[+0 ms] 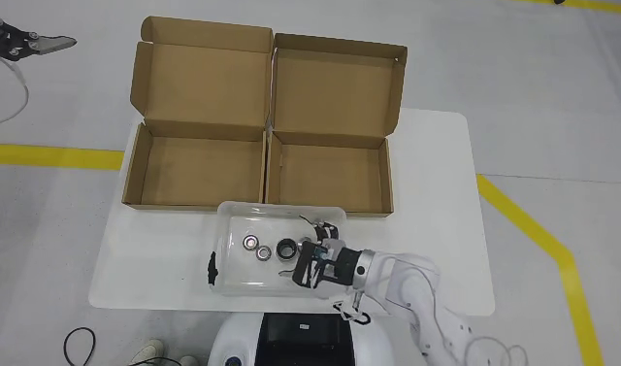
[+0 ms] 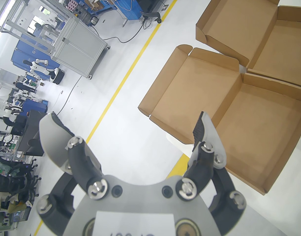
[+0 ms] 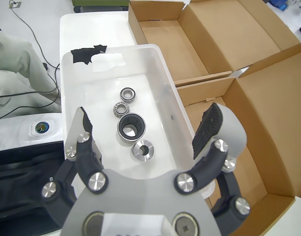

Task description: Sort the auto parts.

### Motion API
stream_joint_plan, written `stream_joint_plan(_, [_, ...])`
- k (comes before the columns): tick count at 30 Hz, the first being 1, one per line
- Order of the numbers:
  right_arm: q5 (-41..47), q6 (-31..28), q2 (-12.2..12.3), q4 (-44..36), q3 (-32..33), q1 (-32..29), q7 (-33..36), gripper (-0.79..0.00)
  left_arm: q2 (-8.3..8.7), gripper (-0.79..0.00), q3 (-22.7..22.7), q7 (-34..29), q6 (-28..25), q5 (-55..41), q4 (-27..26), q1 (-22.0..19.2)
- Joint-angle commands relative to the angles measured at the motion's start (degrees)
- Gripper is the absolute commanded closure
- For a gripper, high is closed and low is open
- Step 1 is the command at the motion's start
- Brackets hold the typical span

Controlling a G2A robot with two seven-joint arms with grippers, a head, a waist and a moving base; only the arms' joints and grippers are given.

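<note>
A clear plastic bin [image 1: 281,208] [image 3: 165,65] stands at the table's front edge. In it lie two small roller bearings [image 3: 126,95] [image 1: 250,241], a black ring-shaped sleeve [image 3: 131,130] [image 1: 286,249] and a silver disc with a hole [image 3: 143,150]. My right gripper [image 3: 148,111] [image 1: 309,257] hovers open above the bin's right half, over the sleeve and disc, holding nothing. Behind the bin two cardboard boxes sit side by side with lids folded back, the left one [image 1: 202,170] [image 2: 261,133] and the right one [image 1: 330,177] [image 3: 239,148], both empty. My left gripper [image 2: 127,119] is open and empty, raised off the table's left side.
Black tape [image 3: 85,55] marks the bin's left end wall. Bare white tabletop [image 1: 437,201] lies right of the boxes and bin. Yellow floor lines [image 1: 58,155] run beside the table. A person in light clothing [image 3: 17,62] stands off the table's front edge, toward the left, near cables.
</note>
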Motion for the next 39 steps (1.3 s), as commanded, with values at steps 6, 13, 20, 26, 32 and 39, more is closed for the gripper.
stream_joint_plan(6, [0.54, -0.42, -0.20, 2.42, -3.07, 3.93, 5.27, -0.785, 0.00, -0.785, 0.00, 0.00, 0.00, 0.00, 0.00, 0.00])
stream_joint_plan(13, [2.31, 1.06, -0.84, 4.72, -6.76, 7.76, 12.42, -0.785, 0.00, -0.785, 0.00, 0.00, 0.00, 0.00, 0.00, 0.00])
stream_joint_plan(20, [3.32, 2.40, -1.19, 6.21, -9.16, 10.05, 18.18, -0.785, 0.00, -0.785, 0.00, 0.00, 0.00, 0.00, 0.00, 0.00])
stream_joint_plan(26, [4.58, 2.50, -1.52, 8.04, -11.18, 12.15, 21.76, -0.785, 0.00, -0.785, 0.00, 0.00, 0.00, 0.00, 0.00, 0.00])
stream_joint_plan(32, [6.11, 2.46, -1.96, 10.37, -13.20, 14.61, 24.29, -0.776, 0.00, -0.785, 0.00, 0.00, 0.00, 0.00, 0.00, 0.00])
stream_joint_plan(39, [8.05, 2.97, -2.63, 13.63, -15.54, 17.49, 26.97, -0.757, 0.00, -0.785, 0.00, 0.00, 0.00, 0.00, 0.00, 0.00])
